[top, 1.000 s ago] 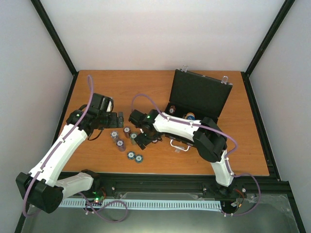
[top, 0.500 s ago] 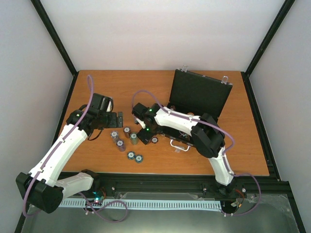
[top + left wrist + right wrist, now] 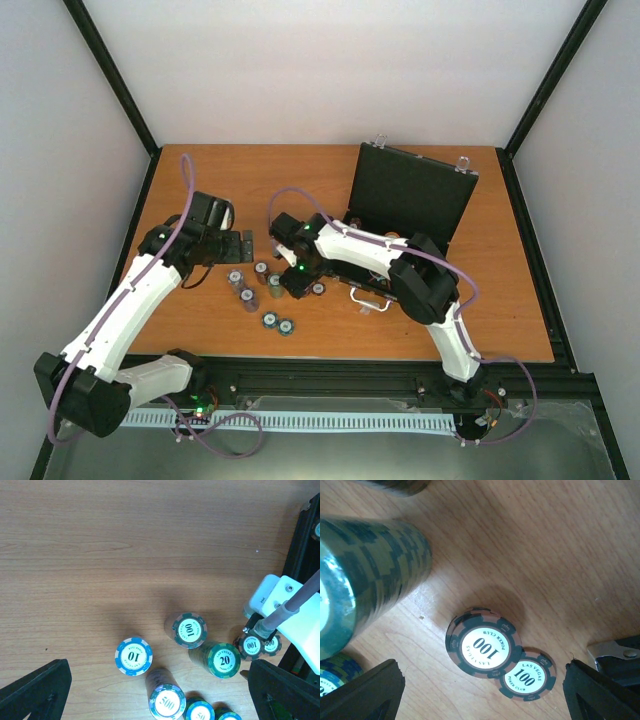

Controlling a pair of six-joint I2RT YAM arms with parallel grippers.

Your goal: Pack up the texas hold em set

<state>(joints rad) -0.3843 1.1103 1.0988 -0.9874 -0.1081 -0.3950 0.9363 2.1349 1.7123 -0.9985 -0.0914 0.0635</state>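
Standing with its lid up in the top view, the case (image 3: pixel 412 195) is waiting open so the chips (image 3: pixel 250 288), sitting in small stacks just left of it, can go in. In the left wrist view, the left gripper (image 3: pixel 160 690) is hovering over those stacks, gaping wide and holding nothing. In the right wrist view, the right gripper (image 3: pixel 482 685) is straddling two loose 100 chips (image 3: pixel 484 649), fingers wide apart and touching neither, probably lining up a pick.

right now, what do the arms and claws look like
The left arm and right arm have white shells with black joints. A purple cable loops along each, and a green light glows near each wrist. The left claw and right claw are black with two dark fingers.
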